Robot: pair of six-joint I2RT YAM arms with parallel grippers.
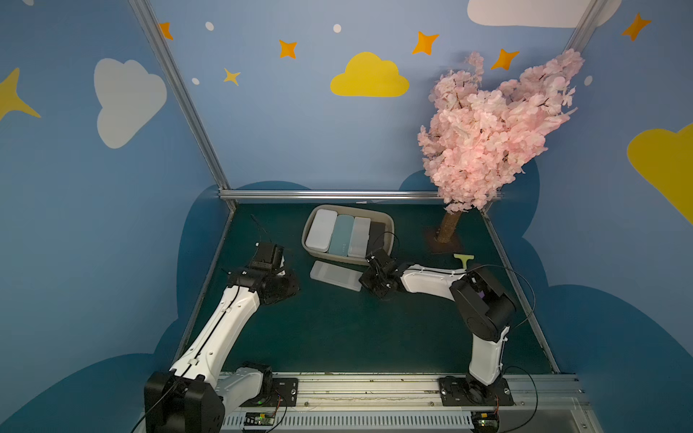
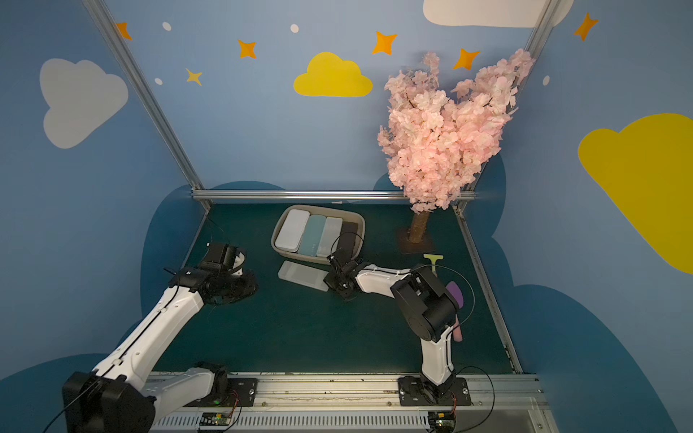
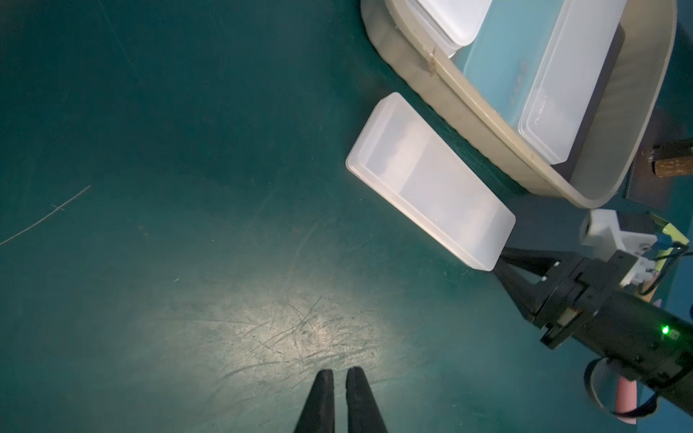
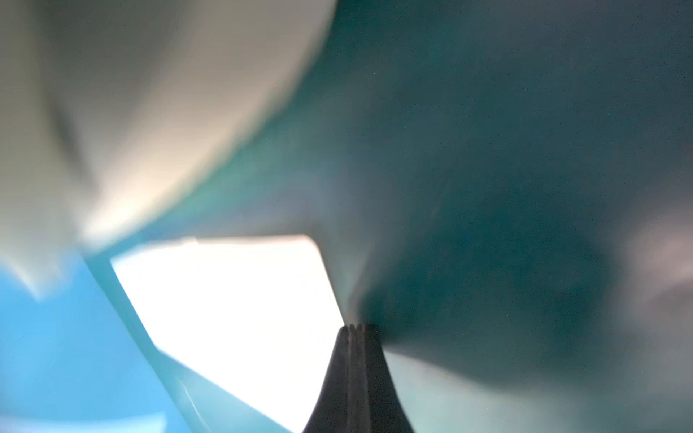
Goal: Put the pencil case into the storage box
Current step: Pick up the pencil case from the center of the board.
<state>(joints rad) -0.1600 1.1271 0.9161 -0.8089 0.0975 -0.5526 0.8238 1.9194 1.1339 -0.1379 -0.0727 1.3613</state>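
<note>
A frosted white pencil case (image 1: 335,275) (image 2: 303,274) (image 3: 431,180) lies flat on the green table, just in front of the storage box (image 1: 348,206) (image 2: 318,206) (image 3: 450,101). The beige box holds a white case (image 1: 320,228), a teal one (image 1: 341,234) and a frosted one (image 1: 359,236), side by side. My right gripper (image 1: 362,281) (image 4: 354,328) is shut, with its tips against the right end of the case on the table. The right wrist view is blurred. My left gripper (image 3: 339,375) hovers over bare table left of the case, shut to a thin slit, holding nothing.
A pink blossom tree (image 1: 495,123) stands on its trunk (image 1: 448,225) at the back right. A green T-shaped tool (image 1: 464,258) lies behind the right arm. Beside that arm are a purple thing (image 2: 455,294) and a pink thing (image 2: 458,331). Aluminium rails border the table.
</note>
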